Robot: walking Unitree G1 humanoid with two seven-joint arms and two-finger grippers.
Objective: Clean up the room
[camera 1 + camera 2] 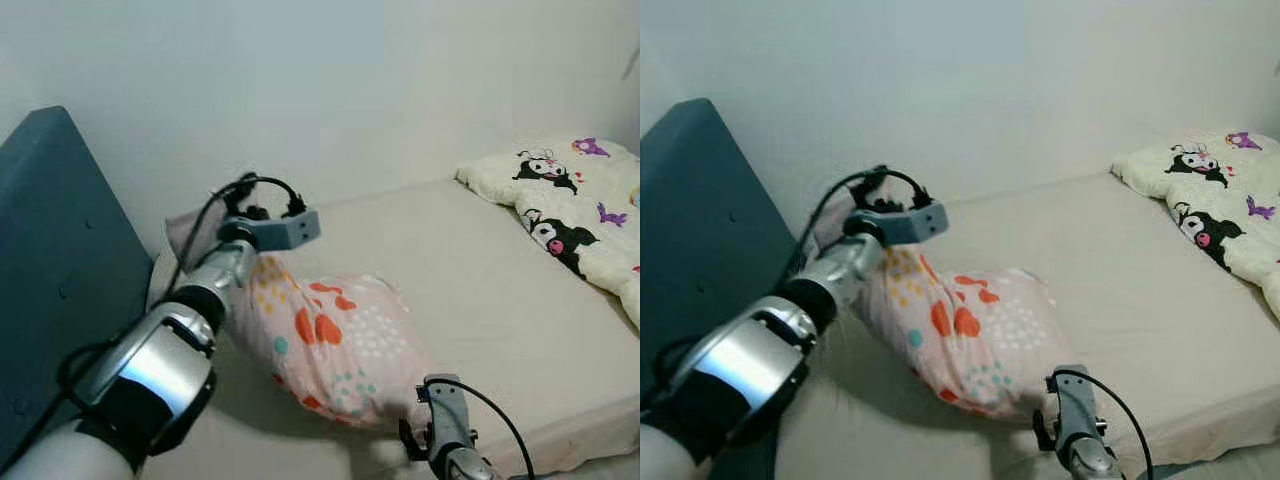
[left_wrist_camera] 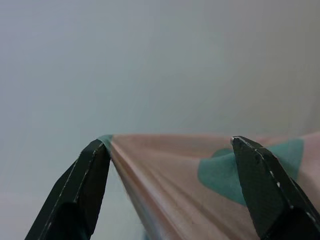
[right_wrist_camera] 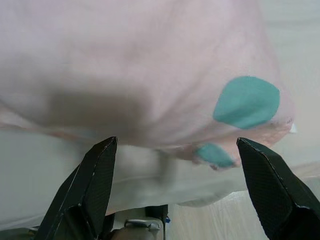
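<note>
Fingers of both grippers — left (image 2: 170,192), right (image 3: 177,187) — spread around one pillow (image 1: 330,340).

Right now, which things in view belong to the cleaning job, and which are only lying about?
Belong to the job:
- pink pillow, on the bed
- left gripper, open around a pillow corner
- right gripper, open below the pillow's edge

Lying about:
- cartoon blanket on the mattress
- dark headboard

Beige bed (image 1: 470,260): pink patterned pillow (image 1: 335,345) near headboard end, cartoon-print blanket (image 1: 580,215) at far end.
</note>
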